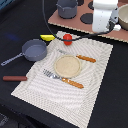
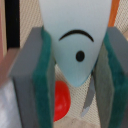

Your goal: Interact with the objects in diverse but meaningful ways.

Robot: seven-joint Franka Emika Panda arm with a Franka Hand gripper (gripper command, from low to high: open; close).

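A: Exterior view first. What's on the mat?

B: Striped placemat [image 1: 95, 80] with a tan plate [image 1: 67, 65] in the middle, bare. Fork [image 1: 62, 78] just beside the plate on the near side, knife [image 1: 79, 57] on the far side. Grey frying pan [image 1: 33, 50] sits on the mat's edge toward the exterior view's left, empty. Yellow banana [image 1: 48, 37] just behind it, red tomato [image 1: 67, 38] near the mat's far edge. Brown-handled utensil [image 1: 14, 78] lies off the mat, right at its edge, on the dark table [image 1: 15, 22].

A: Gripper?

B: White arm body is up at the top right, over the toy stove [image 1: 82, 20]; a grey pot [image 1: 67, 7] is there. Fingertips not visible in this view.

A: Wrist view?

B: Gripper [image 2: 75, 60] is clamped on the pale blue fish-shaped piece [image 2: 75, 35], both green pads [image 2: 44, 80] pressed against its sides, eye and curved mark facing the camera. Tomato shows red below.

A: Progress?

B: My read: 1 item lifted, nothing placed. Plate and pan hold nothing, so putting the fish down somewhere sensible is left, plus the other 4 toys look untouched.
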